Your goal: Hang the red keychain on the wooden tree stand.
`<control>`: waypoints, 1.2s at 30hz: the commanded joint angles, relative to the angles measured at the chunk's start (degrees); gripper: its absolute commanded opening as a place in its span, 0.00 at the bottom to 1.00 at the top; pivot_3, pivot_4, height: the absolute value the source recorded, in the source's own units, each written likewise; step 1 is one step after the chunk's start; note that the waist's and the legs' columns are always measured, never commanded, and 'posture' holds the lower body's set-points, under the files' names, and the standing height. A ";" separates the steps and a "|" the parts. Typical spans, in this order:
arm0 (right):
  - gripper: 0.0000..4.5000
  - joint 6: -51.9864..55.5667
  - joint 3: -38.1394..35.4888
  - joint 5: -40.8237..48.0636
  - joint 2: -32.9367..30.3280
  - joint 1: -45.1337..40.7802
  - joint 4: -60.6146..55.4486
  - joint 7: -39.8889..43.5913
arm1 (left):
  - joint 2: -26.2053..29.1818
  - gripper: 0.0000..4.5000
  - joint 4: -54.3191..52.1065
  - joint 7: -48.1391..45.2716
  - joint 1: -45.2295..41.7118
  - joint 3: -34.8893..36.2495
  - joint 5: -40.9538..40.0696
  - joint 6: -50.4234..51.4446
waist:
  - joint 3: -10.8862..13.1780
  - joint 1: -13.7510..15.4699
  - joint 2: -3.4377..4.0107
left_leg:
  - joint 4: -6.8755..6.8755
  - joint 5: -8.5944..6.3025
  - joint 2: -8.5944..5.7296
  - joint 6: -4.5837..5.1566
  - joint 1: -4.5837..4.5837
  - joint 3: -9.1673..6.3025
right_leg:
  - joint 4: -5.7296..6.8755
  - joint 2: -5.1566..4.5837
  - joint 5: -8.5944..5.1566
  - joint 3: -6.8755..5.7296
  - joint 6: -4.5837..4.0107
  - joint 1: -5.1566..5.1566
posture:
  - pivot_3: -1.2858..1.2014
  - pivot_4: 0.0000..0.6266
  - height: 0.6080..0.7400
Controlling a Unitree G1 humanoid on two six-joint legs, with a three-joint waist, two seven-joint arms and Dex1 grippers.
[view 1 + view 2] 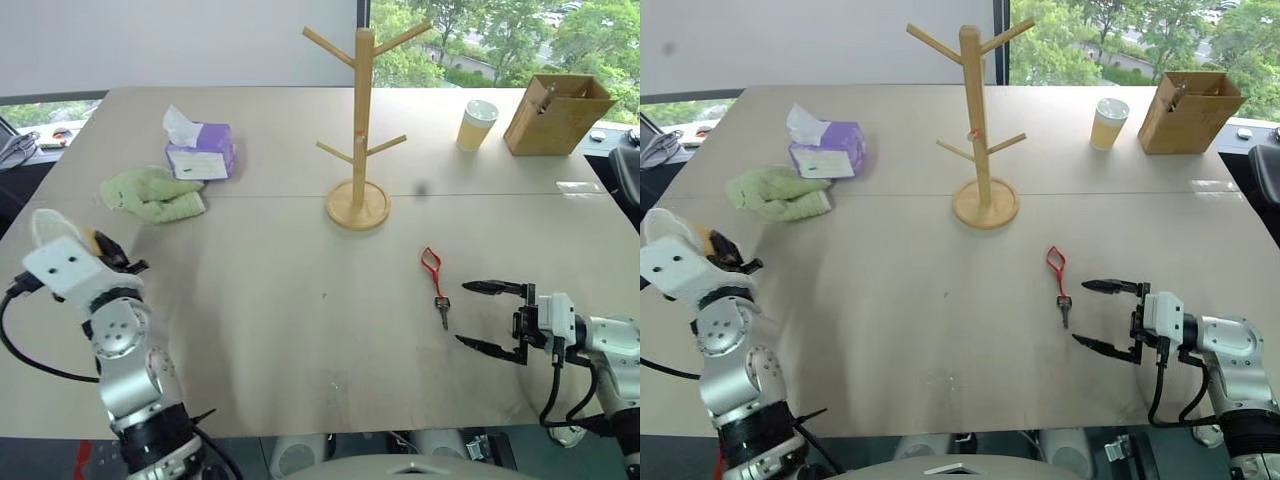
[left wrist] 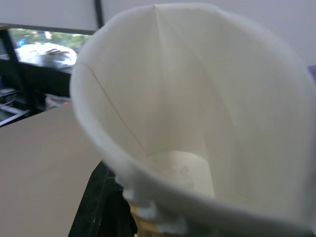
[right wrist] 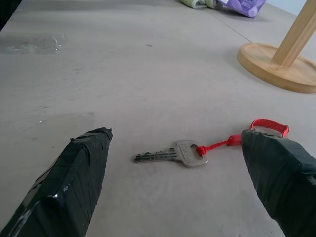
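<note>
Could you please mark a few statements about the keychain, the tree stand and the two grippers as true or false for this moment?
1. The red keychain lies flat on the table. True.
2. The keychain already hangs on a peg of the wooden tree stand. False: the pegs are bare, and the keychain lies on the table in front of the stand.
3. The right gripper has its jaws open, beside the keychain. True.
4. The right gripper has lifted the keychain. False: key and loop rest on the table between its open jaws.
5. The left gripper holds a green cloth. False: it holds a white paper cup; the green cloth lies by the tissue pack.
</note>
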 commanded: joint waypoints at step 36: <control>1.00 -0.42 -0.65 0.71 -0.45 0.57 -1.36 0.22 | 8.35 0.99 20.10 0.78 -4.82 2.36 -2.01 -11.31 | -0.11 -0.09 -0.22 | -0.01 0.02 0.04 -0.06 0.01 0.05 | 0.02 -0.08 0.02 0.00 -0.01 0.00 | 0.52 0.24 1.00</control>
